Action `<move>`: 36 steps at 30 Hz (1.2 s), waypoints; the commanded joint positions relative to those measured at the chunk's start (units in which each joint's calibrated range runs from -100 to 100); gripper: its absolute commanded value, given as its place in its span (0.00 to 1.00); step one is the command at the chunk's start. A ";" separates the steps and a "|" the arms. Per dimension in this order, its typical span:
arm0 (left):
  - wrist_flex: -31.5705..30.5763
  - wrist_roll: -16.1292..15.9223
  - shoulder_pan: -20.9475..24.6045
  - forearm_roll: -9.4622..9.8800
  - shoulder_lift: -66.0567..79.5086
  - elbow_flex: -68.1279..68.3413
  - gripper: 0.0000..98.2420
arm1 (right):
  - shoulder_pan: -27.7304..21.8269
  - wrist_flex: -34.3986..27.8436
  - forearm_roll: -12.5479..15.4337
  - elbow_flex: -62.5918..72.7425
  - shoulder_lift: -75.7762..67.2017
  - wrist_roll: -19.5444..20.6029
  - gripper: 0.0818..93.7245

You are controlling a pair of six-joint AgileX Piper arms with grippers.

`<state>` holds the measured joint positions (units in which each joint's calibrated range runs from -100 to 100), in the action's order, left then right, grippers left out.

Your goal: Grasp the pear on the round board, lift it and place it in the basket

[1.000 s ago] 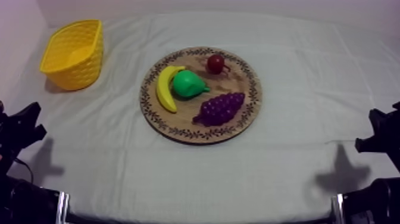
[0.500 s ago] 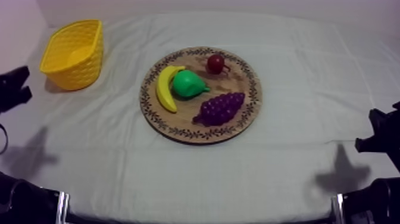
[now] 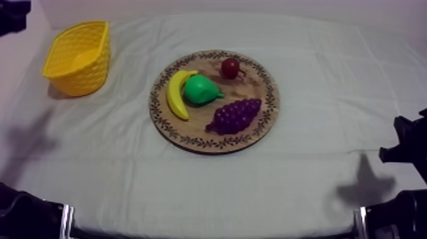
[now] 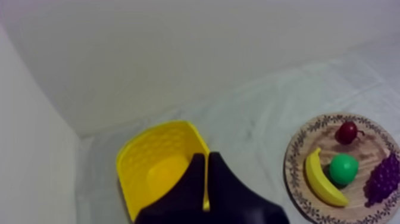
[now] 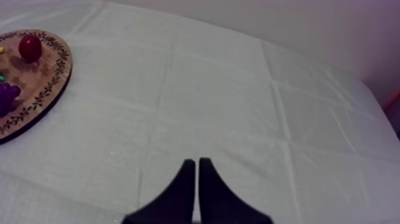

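Cloth (image 3: 318, 63) grey-white, creased | wall (image 4: 178, 47) pale behind | board (image 3: 255, 86) ctr

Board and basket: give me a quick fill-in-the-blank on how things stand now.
The pear lies on the ____.
The basket holds ____ fruit.
The yellow fruit beside the pear is the ____.
The left gripper and the right gripper are both ____.
Missing words: board; no; banana; shut.
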<state>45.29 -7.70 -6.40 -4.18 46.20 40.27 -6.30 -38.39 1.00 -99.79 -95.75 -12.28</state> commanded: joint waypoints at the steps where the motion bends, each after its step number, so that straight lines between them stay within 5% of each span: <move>1: 1.82 -1.47 -0.27 -0.49 -5.17 -8.79 0.00 | 0.02 0.00 0.00 0.01 -0.01 0.00 0.00; 13: 13.23 -5.73 -6.21 -1.14 -20.29 -28.93 0.00 | 0.02 0.00 0.00 0.01 -0.01 -0.01 0.00; 36: 37.81 -7.61 -22.27 3.30 -52.71 -56.54 0.00 | 0.02 0.00 0.00 0.01 -0.01 0.03 0.00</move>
<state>82.29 -15.43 -27.55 -1.15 -3.81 -15.56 -6.30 -38.39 1.00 -99.79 -95.75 -12.28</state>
